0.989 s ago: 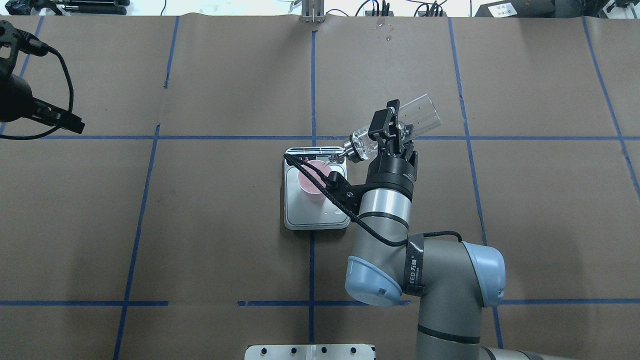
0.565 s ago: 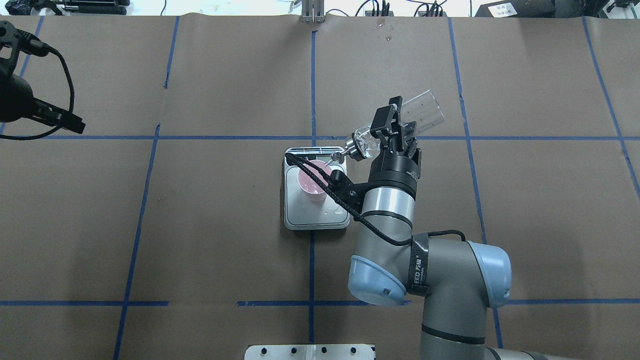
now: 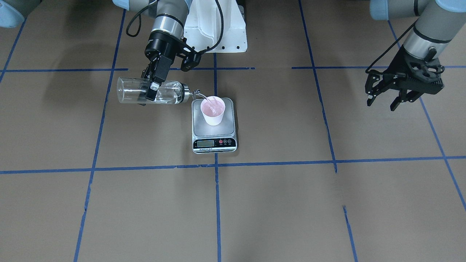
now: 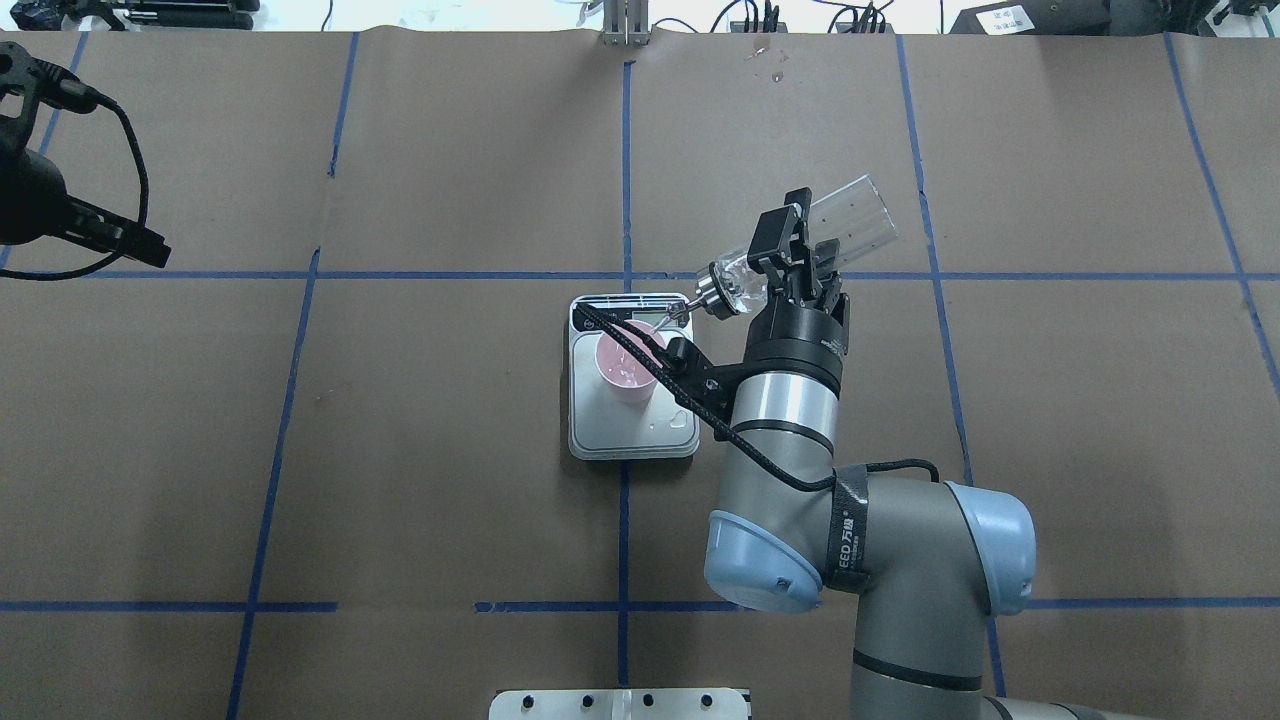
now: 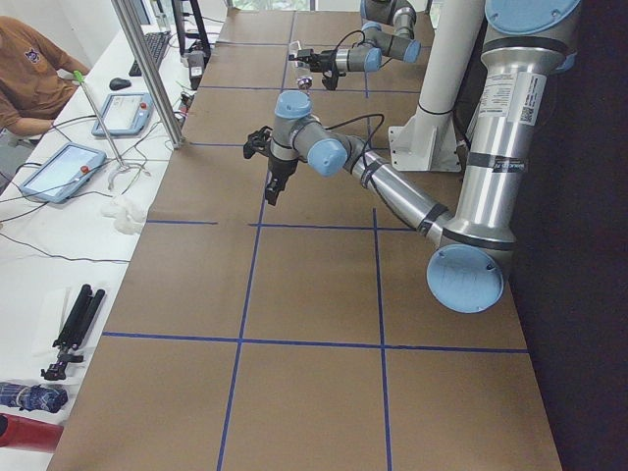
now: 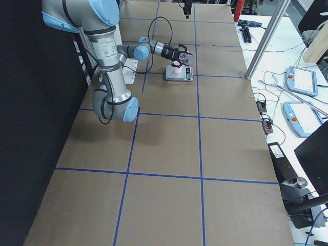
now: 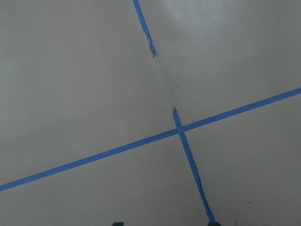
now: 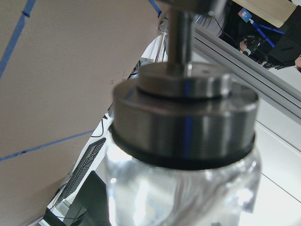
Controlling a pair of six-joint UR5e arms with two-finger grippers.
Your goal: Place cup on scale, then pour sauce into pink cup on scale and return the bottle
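With jaws clamped on the tipped bottle, the right gripper should hold the spout steady over the cup mid-frame; the left gripper, upper right, has jaws wide.

Light is bright and diffuse, from above. In the overhead view the brown table is evenly lit, and the strip past its far edge is blown out white. The front view shows broad soft shadows toward the robot-side edge, beside the bottle, with small glints on the glass. In the right wrist view the collar fills the frame in soft focus against an overexposed background. The left wrist view is flat and brighter at upper right. In the side views the robot-side margin drops to black.
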